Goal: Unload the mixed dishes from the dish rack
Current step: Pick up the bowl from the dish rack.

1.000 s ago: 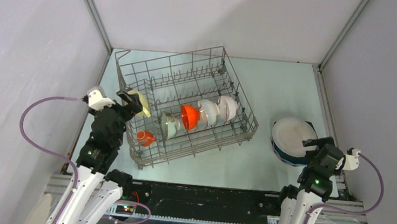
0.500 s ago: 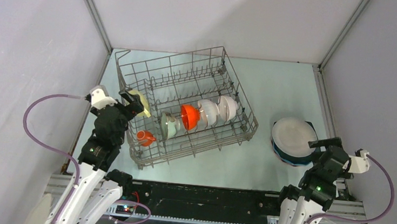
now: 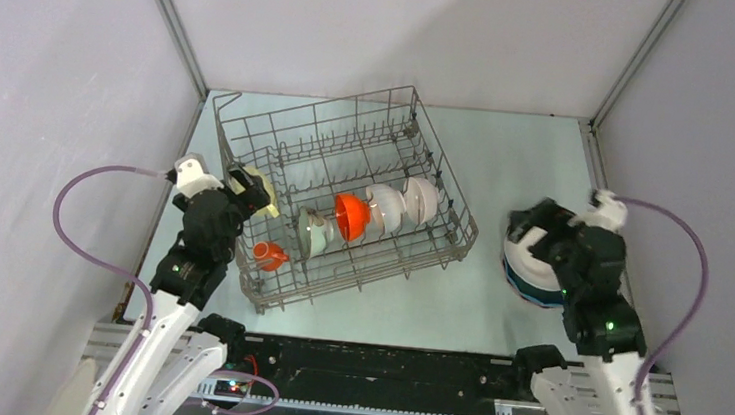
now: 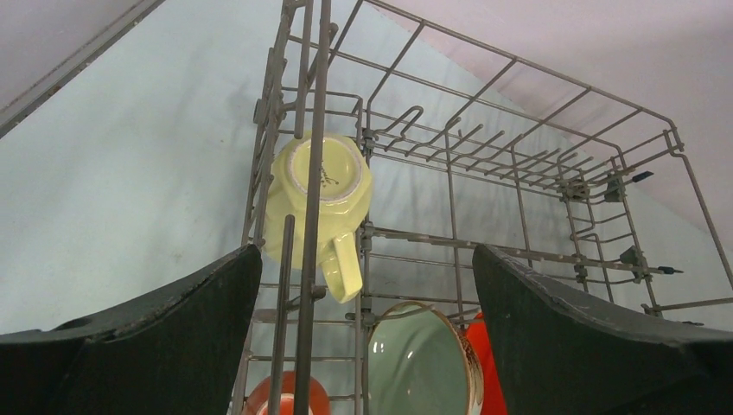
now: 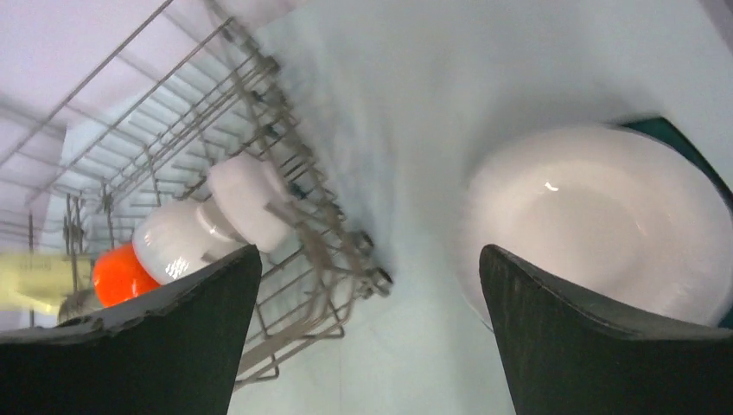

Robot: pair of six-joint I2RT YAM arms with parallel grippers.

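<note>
- Left gripper (image 4: 365, 251): jaws wide, empty, facing the pale yellow cup (image 4: 317, 203) by the left wall inside the dish rack (image 3: 315, 94).
- Right gripper (image 5: 370, 251): wide, empty, above a white plate (image 5: 596, 216) outside the rack.
- Judged step: right gripper reaching for a white bowl in the rack. Next move: move the right gripper to the rack, then close on the bowl.

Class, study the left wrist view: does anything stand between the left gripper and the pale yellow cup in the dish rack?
Yes. Upright wires of the dish rack side wall cross directly in front of the pale yellow cup, between it and the open left gripper. The cup sits inside that wall.
</note>
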